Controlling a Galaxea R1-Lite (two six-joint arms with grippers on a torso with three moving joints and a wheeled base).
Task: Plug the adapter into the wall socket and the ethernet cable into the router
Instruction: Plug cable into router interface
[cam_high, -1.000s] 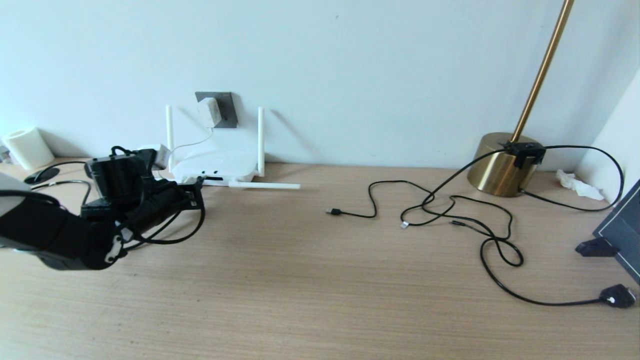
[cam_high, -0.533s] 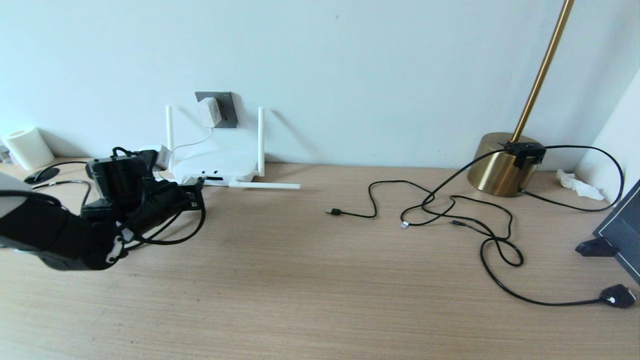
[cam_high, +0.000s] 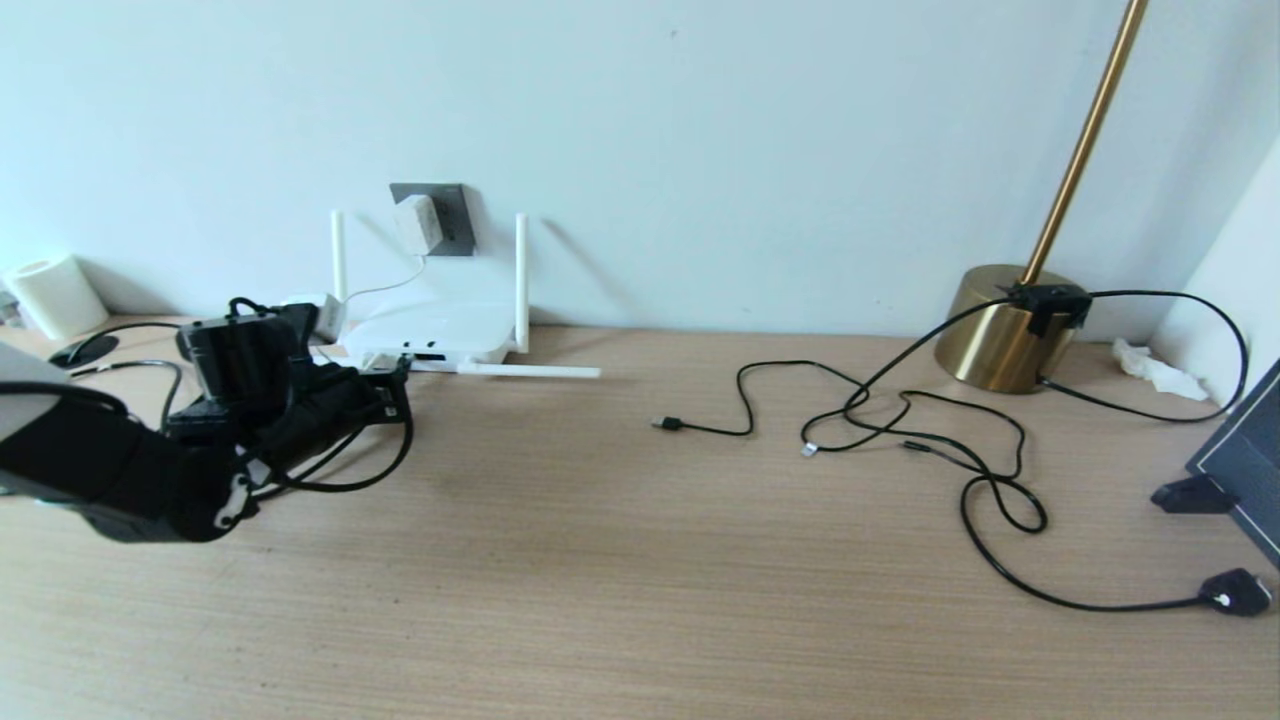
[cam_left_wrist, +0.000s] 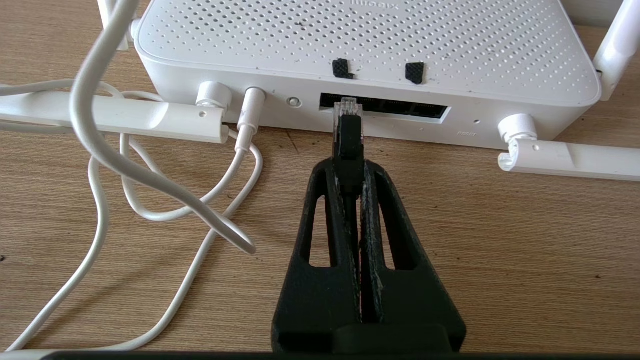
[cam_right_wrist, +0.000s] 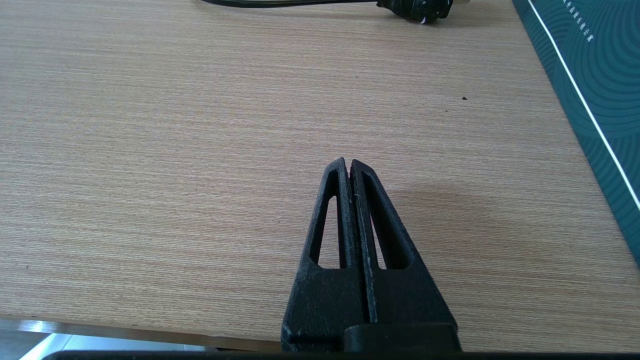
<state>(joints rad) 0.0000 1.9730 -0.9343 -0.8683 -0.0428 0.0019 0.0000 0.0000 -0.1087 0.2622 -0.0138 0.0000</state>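
Ethernet cable (cam_left_wrist: 348, 137) pinched tight in left gripper (cam_left_wrist: 350, 172) — clear plug tip at router (cam_left_wrist: 367, 55) port; right gripper (cam_right_wrist: 348, 167) closed, empty.

Home desk corner
Wooden desk (cam_high: 620, 560) against a plain wall: brass lamp (cam_high: 1000, 325) at two o'clock, router (cam_high: 425, 335) (plugged in) at eleven.

white router (cam_left_wrist: 370, 45) with dotted vent grid, black ethernet cable (cam_left_wrist: 348, 145) with clear plug, dark grey wall socket (cam_high: 455, 215), white adapter (cam_high: 415, 224), light woodgrain tabletop (cam_high: 600, 560), brass lamp base (cam_high: 995, 330)
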